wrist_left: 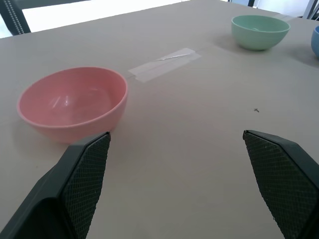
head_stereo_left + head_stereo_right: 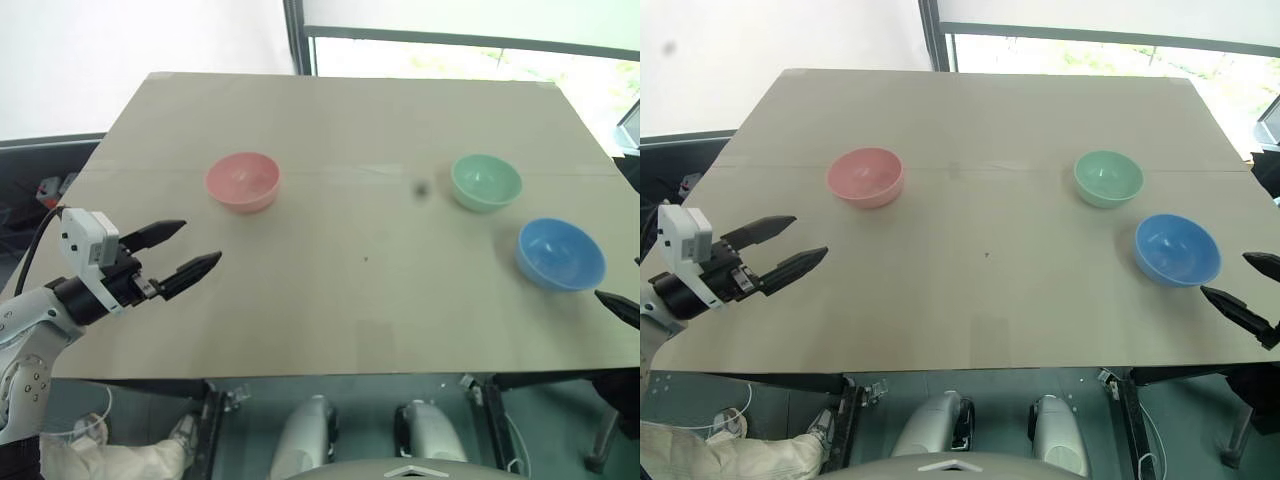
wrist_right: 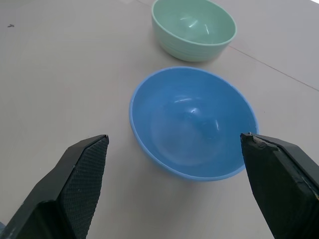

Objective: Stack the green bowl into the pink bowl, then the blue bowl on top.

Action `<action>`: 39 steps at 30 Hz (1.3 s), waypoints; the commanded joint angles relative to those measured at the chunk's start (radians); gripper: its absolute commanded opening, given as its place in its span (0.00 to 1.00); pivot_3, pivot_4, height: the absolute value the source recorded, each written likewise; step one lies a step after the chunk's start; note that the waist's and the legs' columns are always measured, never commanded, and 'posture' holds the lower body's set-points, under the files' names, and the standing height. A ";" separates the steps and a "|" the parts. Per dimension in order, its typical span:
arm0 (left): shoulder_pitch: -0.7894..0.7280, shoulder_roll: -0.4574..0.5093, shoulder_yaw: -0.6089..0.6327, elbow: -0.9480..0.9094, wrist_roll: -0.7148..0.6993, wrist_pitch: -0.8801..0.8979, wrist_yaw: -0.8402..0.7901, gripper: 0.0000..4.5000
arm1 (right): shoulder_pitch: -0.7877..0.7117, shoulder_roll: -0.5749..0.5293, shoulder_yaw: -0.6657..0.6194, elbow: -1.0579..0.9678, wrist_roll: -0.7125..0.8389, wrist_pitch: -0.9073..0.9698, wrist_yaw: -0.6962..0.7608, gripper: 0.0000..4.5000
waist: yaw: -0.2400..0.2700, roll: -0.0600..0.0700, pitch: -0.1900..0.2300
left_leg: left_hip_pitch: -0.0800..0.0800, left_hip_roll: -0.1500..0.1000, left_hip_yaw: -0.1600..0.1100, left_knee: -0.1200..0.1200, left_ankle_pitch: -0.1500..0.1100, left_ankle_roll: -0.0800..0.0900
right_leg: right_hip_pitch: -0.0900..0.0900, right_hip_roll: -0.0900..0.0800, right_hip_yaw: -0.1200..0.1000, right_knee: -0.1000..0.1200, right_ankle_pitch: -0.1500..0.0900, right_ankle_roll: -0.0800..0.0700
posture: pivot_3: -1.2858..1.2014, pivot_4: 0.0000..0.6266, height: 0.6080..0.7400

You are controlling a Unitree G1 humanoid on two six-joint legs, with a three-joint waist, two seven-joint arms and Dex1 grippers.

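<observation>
Three empty bowls stand apart on the tan table (image 2: 350, 300). The pink bowl (image 2: 242, 181) sits at the left middle, the green bowl (image 2: 486, 182) at the right middle, and the blue bowl (image 2: 560, 253) nearer the front, right of centre. My left gripper (image 2: 192, 248) hovers open near the table's left edge, a little short of the pink bowl (image 1: 74, 102), with nothing between its fingers. At the right edge my right gripper (image 2: 1238, 283) is open too, just beside the blue bowl (image 3: 193, 122), with the green bowl (image 3: 193, 29) beyond it.
A strip of clear tape (image 1: 164, 63) lies flat on the table between the pink and green bowls. A small dark speck (image 2: 365, 259) marks the middle of the table. Past the far edge runs a window frame (image 2: 296, 40).
</observation>
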 commanded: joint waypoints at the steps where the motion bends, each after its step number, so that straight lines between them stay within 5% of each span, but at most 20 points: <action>1: -0.045 -0.008 -0.020 -0.007 0.001 0.000 0.011 1.00 | -0.043 0.002 0.003 -0.041 0.015 0.013 -0.046 0.98 | 0.000 0.000 0.000 | 0.000 0.000 0.000 0.000 0.000 0.000 | 0.000 0.000 0.000 0.000 0.000 0.000 | 0.52 0.24 1.00; 9: -0.158 -0.114 -0.125 -0.018 0.077 -0.026 0.144 1.00 | -0.197 0.091 0.256 -0.173 -0.003 0.021 -0.179 0.98 | 0.001 -0.001 0.000 | 0.000 0.000 0.000 0.001 0.000 0.000 | 0.000 0.001 0.000 0.003 0.001 0.001 | 0.52 0.24 1.00; 15: -0.372 -0.055 -0.313 -0.010 0.358 0.076 0.364 1.00 | -0.388 0.168 0.535 -0.208 -0.041 0.000 -0.196 0.98 | 0.002 -0.002 0.000 | 0.000 0.000 -0.002 0.002 0.001 -0.001 | 0.000 0.005 0.000 0.003 0.002 0.004 | 0.52 0.24 1.00; 19: -0.619 0.050 -0.581 0.155 0.595 0.099 0.296 1.00 | -0.518 0.236 0.695 -0.189 -0.091 -0.011 -0.214 0.98 | 0.001 -0.002 0.001 | -0.001 -0.005 -0.002 0.002 0.001 -0.001 | -0.001 0.007 -0.001 0.004 0.002 0.004 | 0.52 0.24 1.00; 26: -0.863 0.011 -0.855 0.445 0.820 0.045 0.169 1.00 | -0.610 0.284 0.803 -0.129 -0.162 -0.070 -0.205 0.98 | 0.000 -0.003 0.001 | -0.004 -0.006 -0.001 0.002 0.001 -0.001 | -0.003 0.008 0.000 0.007 0.002 0.005 | 0.52 0.24 1.00; 29: -0.934 -0.031 -0.913 0.571 0.871 -0.024 0.125 0.85 | -0.622 0.291 0.813 -0.124 -0.177 -0.087 -0.205 1.00 | 0.001 -0.004 0.003 | -0.006 -0.006 -0.001 0.002 0.001 -0.001 | -0.005 0.008 -0.001 0.006 0.001 0.006 | 0.52 0.24 1.00; 34: -0.999 -0.090 -0.922 0.668 0.897 -0.101 0.085 0.37 | -0.618 0.290 0.798 -0.145 -0.184 -0.083 -0.225 1.00 | 0.001 -0.005 0.003 | -0.007 -0.005 -0.001 0.003 0.001 -0.001 | -0.005 0.008 -0.002 0.007 0.001 0.007 | 0.52 0.24 1.00; 38: -1.005 -0.117 -0.893 0.607 0.837 -0.130 -0.012 0.01 | -0.586 0.282 0.766 -0.181 -0.179 -0.067 -0.257 1.00 | 0.001 -0.005 0.003 | -0.007 -0.005 -0.002 0.004 0.001 -0.001 | -0.005 0.008 -0.002 0.008 0.001 0.007 | 0.52 0.24 1.00; 39: -0.990 -0.118 -0.884 0.551 0.796 -0.122 -0.068 0.01 | -0.573 0.279 0.755 -0.193 -0.177 -0.062 -0.266 1.00 | 0.000 -0.005 0.003 | -0.007 -0.005 -0.002 0.004 0.001 -0.001 | -0.005 0.008 -0.002 0.008 0.001 0.007 | 0.52 0.24 1.00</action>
